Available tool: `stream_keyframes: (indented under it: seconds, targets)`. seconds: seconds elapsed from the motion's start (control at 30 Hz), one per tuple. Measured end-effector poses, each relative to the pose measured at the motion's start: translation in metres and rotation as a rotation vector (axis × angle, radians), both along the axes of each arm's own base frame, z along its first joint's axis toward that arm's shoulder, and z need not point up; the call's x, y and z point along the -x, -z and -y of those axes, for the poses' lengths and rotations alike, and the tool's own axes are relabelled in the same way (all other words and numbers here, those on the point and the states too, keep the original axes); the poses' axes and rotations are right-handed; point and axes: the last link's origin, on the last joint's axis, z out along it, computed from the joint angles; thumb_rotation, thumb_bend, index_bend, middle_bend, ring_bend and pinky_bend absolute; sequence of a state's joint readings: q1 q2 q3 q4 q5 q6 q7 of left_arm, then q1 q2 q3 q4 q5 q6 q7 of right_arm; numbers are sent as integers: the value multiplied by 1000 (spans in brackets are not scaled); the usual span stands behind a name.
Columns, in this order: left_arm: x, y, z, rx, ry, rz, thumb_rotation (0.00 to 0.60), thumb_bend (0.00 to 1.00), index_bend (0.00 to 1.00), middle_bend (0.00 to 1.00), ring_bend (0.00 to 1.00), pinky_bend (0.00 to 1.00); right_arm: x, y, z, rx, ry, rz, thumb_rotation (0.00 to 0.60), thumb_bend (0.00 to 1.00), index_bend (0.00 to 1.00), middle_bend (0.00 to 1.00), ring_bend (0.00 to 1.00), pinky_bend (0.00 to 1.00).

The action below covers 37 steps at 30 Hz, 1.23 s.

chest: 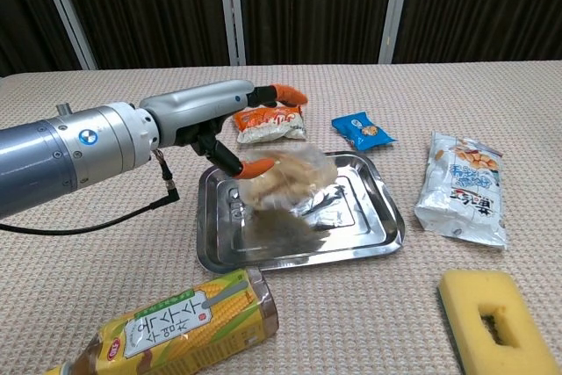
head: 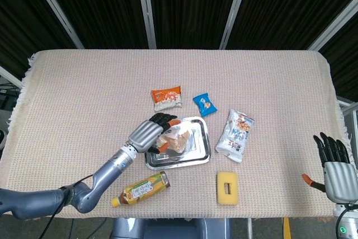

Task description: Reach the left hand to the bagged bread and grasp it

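My left hand (head: pixel 147 133) (chest: pixel 230 122) has opened and let go of the bagged bread (head: pixel 174 139) (chest: pixel 287 179), a clear bag with pale rolls inside. The bag is dropping onto the steel tray (head: pixel 197 157) (chest: pixel 355 233); in the chest view the bag is still a little over the tray floor. My right hand (head: pixel 336 168) rests at the table's near right corner, fingers apart and holding nothing; the chest view does not show it.
An orange snack pack (head: pixel 166 98) and a small blue packet (head: pixel 205 104) lie behind the tray. A white snack bag (head: pixel 236 135) sits to its right, a yellow sponge (head: pixel 226 187) near the front, and a corn drink bottle (head: pixel 142 188) front left.
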<state>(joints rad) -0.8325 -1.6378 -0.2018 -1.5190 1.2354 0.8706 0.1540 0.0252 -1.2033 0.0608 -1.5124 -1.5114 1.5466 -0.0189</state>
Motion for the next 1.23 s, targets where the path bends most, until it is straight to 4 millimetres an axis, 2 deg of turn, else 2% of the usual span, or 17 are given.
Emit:
stream_keyframes:
  seconds: [0.17, 0.3, 0.43, 0.57, 0.73, 0.87, 1.13, 1.23]
  targets:
    - [2, -13, -4, -79, 7, 3, 442, 0, 0, 0, 0, 0, 2, -1, -1, 1, 1, 4, 600, 0, 0, 0, 0, 0]
    - [12, -34, -6, -176, -13, 33, 469, 0, 0, 0, 0, 0, 2, -1, 0, 1, -1, 5, 600, 0, 0, 0, 0, 0]
    - [39, -69, -5, -317, -39, 14, 533, 13, 48, 0, 0, 0, 2, -2, 2, 0, -7, 3, 600, 0, 0, 0, 0, 0]
    - [75, -104, 6, -413, -88, -45, 549, 37, 101, 0, 0, 0, 1, -1, 5, -5, -11, 1, 600, 0, 0, 0, 0, 0]
    - [132, -145, 36, -482, -198, -142, 553, 38, 121, 0, 0, 0, 1, 1, 7, -15, -7, 2, 600, 0, 0, 0, 0, 0]
    - [164, -166, 62, -502, -279, -187, 551, 41, 125, 0, 0, 0, 1, 1, 10, -19, -7, -1, 600, 0, 0, 0, 0, 0]
    - [204, -188, 124, -536, -414, -162, 554, 40, 129, 0, 0, 0, -1, 2, 11, -18, -15, -4, 600, 0, 0, 0, 0, 0]
    - [212, -190, 139, -541, -434, -155, 551, 41, 131, 0, 0, 0, -2, 1, 12, -15, -21, -4, 600, 0, 0, 0, 0, 0]
